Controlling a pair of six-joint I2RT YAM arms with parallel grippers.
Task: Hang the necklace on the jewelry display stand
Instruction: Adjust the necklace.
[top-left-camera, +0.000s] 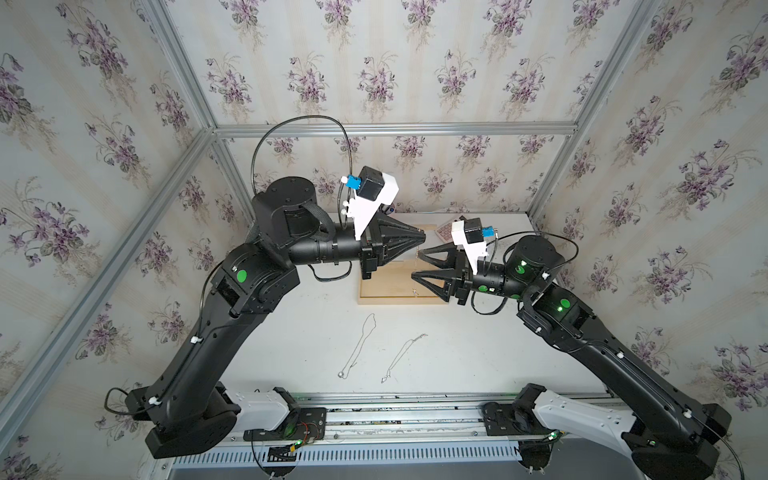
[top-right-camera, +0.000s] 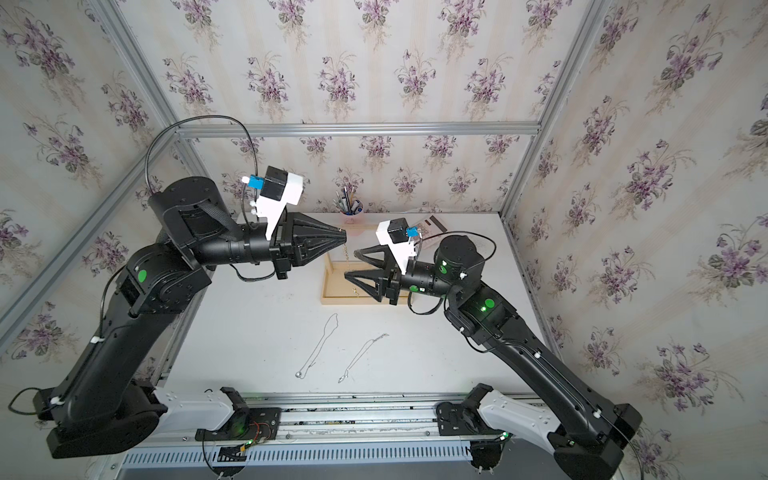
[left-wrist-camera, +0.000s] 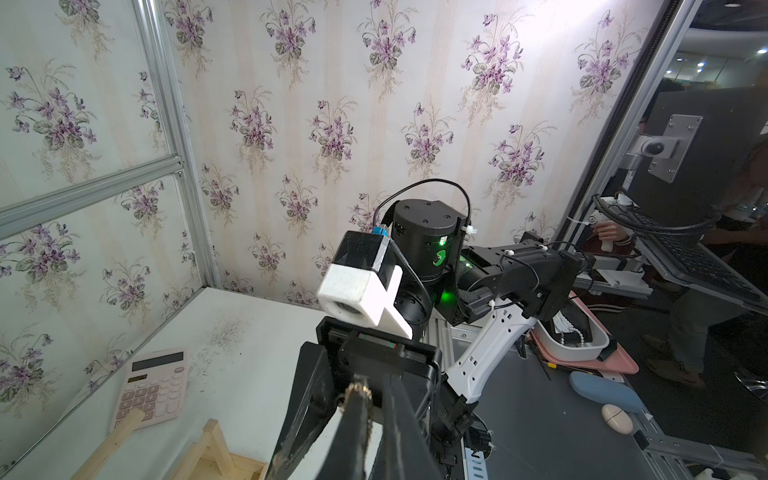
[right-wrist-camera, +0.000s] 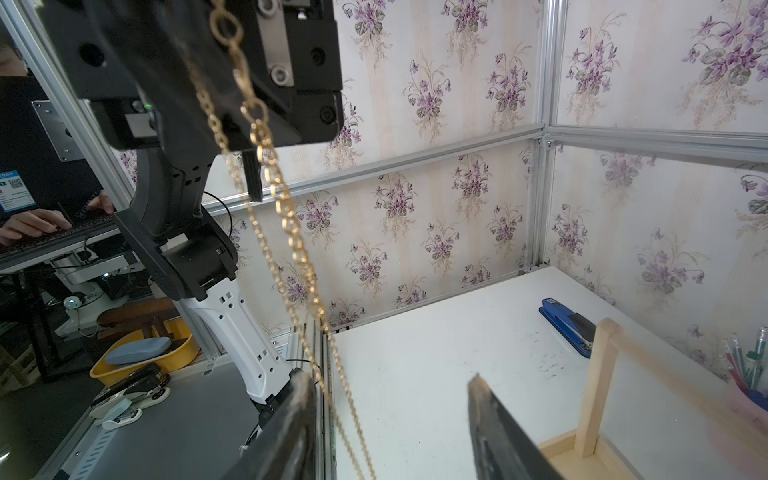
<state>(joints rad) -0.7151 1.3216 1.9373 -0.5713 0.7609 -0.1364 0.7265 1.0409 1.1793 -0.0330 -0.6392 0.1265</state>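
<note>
Top views both show the left pincer (top-left-camera: 423, 237) clenched on a gold necklace (right-wrist-camera: 282, 199), which dangles in two strands above the jewelry display stand (top-left-camera: 403, 300) on the white surface (top-left-camera: 457, 353). The right pincer (top-left-camera: 418, 265) faces it, released, jaws straddling the chain. A good next move is probably to pinch one strand gently, spread the loop, then drape it over the crossbar (left-wrist-camera: 112, 436).
</note>
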